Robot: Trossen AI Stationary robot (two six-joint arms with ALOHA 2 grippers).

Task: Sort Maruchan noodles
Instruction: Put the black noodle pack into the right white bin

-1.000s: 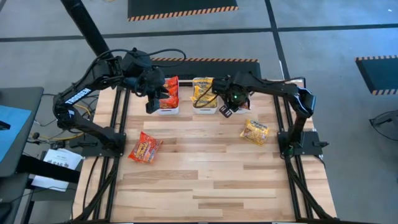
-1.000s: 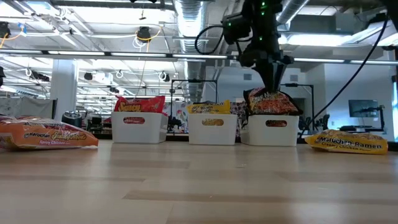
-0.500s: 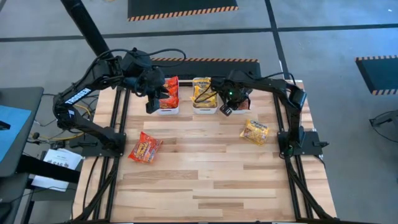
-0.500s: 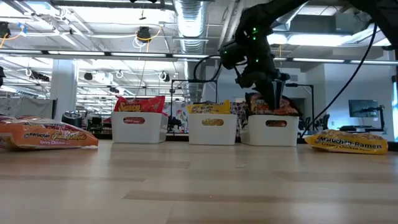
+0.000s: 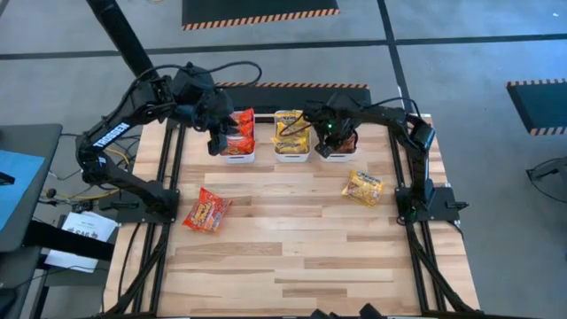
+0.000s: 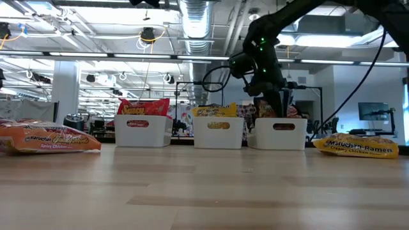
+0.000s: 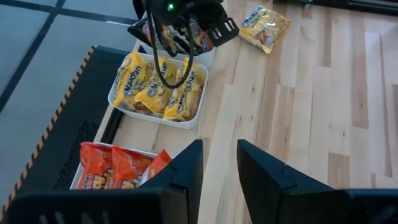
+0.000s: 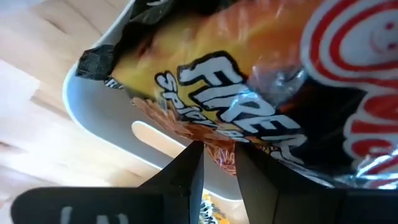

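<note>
Three white trays stand in a row at the far edge. One holds red packets [image 5: 241, 131], one yellow packets [image 5: 290, 133], and the right one [image 6: 278, 134] dark packets. My right gripper [image 5: 328, 146] is low over the right tray, shut on a dark black-and-yellow packet [image 8: 249, 93]. My left gripper [image 5: 216, 142] hovers partly open and empty beside the red tray; its wrist view shows its fingers [image 7: 186, 180] above the red packets [image 7: 115, 171]. A red packet [image 5: 206, 211] and a yellow packet [image 5: 363, 188] lie flat on the table. My right gripper pinches the dark packet's crimped edge [image 8: 219, 148] between its two fingers. It comes from above, slanting toward the far edge. The packet lies over the right tray's rim [image 8: 106, 118], tilted, among the other dark packets; how much rests there is hidden by the gripper.
The table's middle and near half are bare wood [image 5: 301, 257]. The two loose packets lie at the left and right sides. Both arms crowd the far edge over the trays, with black cables [image 7: 168, 62] hanging over the yellow tray.
My right gripper has moved toward the far edge and down, carrying the dark packet from above the right tray down into it. In the low view the packet, hanging below the fingers before, has sunk behind the tray's wall.
</note>
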